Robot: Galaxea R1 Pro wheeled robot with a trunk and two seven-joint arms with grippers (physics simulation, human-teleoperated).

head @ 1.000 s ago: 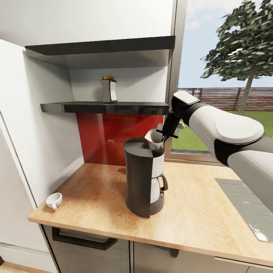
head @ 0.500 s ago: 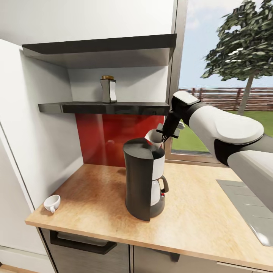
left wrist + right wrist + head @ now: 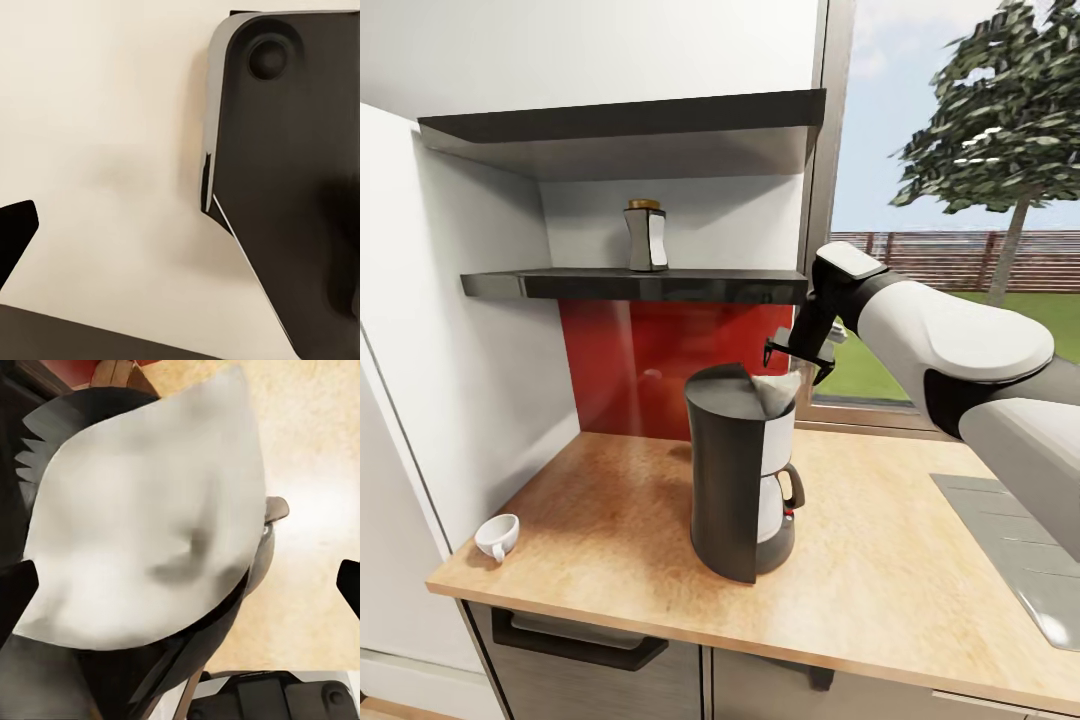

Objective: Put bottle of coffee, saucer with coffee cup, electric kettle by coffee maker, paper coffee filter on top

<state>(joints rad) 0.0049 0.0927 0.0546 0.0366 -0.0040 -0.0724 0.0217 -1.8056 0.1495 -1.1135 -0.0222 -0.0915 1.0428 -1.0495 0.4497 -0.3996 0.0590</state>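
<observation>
Wooden counter [image 3: 610, 520] runs across a kitchen corner, seen from the robot's head. A black and white coffee maker [image 3: 740, 470] stands upright near the middle of it, with its glass pot seated in the base. A white paper filter [image 3: 775, 392] lies on top of the coffee maker, spread out and slightly tilted. Just above the filter hangs the right gripper [image 3: 797, 350], at the end of a white arm [image 3: 950, 340] that reaches in from the right side. Its jaws are apart and hold nothing; the filter sits free beneath them.

From the right wrist camera, the filter [image 3: 146, 525] appears as a wide pale sheet covering most of the coffee maker's dark top [image 3: 112, 405], with the two dark fingertips [image 3: 15, 592] at the picture's edges, well apart on either side.

A white cup [image 3: 497, 537] stands upright near the counter's left front corner, well apart from the coffee maker. A coffee bottle [image 3: 647, 236] with a brown lid stands upright on the dark shelf [image 3: 630, 285] above a red backsplash [image 3: 650, 350]. A window [image 3: 960, 200] at the right shows a tree and a fence.

The left wrist camera shows a pale surface and a dark panel; whether the left jaws are apart or together cannot be told.
</observation>
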